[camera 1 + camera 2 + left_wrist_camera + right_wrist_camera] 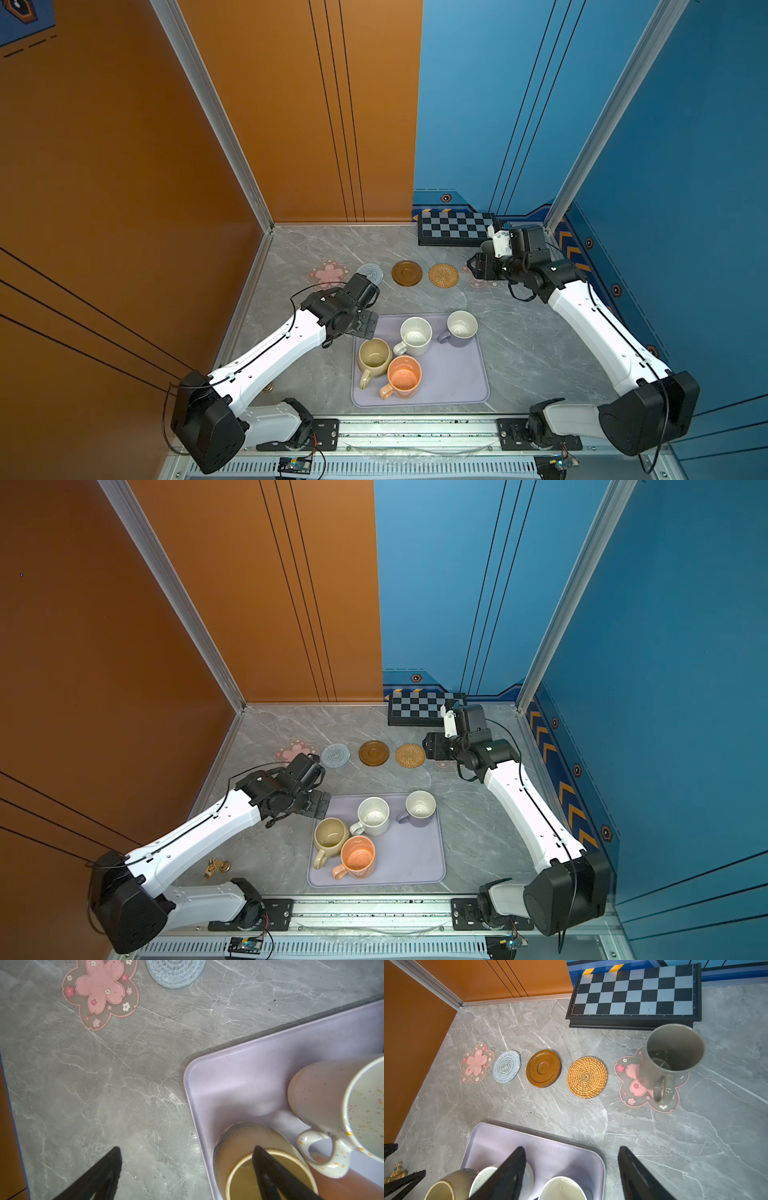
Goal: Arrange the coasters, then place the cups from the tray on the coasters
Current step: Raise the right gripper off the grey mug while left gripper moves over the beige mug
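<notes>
I find the five coasters in a row on the grey marble-look tabletop [540, 353], at 12 o'clock from the pale lavender rectangular tray [457, 374]. From 9 o'clock to 3 o'clock the row reads: pink flower-shaped mat [476, 1063], pale blue-grey crocheted round [506, 1066], dark brown wooden disc [543, 1068], tan woven rattan round [587, 1077], second pink flower-shaped mat [629, 1082]. The tall grey mug [672, 1053] stands upright on that last mat, with the black-and-grey checkerboard [635, 991] just beyond it toward 12 o'clock. Four mugs stand on the tray: beige-yellow mug [375, 357] at 9 o'clock, speckled white mug [415, 336] at 12, lavender mug with white inside [461, 328] at 2, orange-peach mug [404, 377] at 7. The left gripper [187, 1147] hangs over the tray's 10 o'clock corner with its jaws spread wide and empty, one finger above the beige-yellow mug's mouth and the other above bare tabletop. The right gripper [571, 1148] sits near the grey mug, jaws apart, gripping nothing.
</notes>
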You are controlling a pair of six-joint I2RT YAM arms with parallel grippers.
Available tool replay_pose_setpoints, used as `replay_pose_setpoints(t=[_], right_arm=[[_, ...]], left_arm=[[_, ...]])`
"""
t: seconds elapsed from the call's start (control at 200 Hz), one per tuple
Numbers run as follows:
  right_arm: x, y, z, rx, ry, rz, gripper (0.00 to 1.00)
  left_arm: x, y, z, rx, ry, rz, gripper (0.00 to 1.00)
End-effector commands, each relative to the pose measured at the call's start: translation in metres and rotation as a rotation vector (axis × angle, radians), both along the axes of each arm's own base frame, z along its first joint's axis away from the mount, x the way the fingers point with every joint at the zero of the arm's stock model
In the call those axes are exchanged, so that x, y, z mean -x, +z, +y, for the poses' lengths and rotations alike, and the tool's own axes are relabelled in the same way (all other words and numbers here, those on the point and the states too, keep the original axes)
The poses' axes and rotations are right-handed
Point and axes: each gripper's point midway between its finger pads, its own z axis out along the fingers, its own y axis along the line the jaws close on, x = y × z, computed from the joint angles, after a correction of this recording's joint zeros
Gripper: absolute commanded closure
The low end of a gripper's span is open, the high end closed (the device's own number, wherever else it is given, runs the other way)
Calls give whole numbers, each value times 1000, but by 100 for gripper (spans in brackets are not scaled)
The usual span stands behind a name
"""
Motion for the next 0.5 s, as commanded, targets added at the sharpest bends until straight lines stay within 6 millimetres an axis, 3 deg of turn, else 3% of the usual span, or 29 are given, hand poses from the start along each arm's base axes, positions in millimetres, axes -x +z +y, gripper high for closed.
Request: replay_pose_setpoints(t=[0.0, 0.496], right_arm=[[-2, 12, 0, 2, -20, -22, 27], [-5, 20, 10, -2, 14, -40, 26]], left_arm=[[14, -3, 1, -7, -34, 40, 2], [38, -8, -18, -5, -101, 91, 2]])
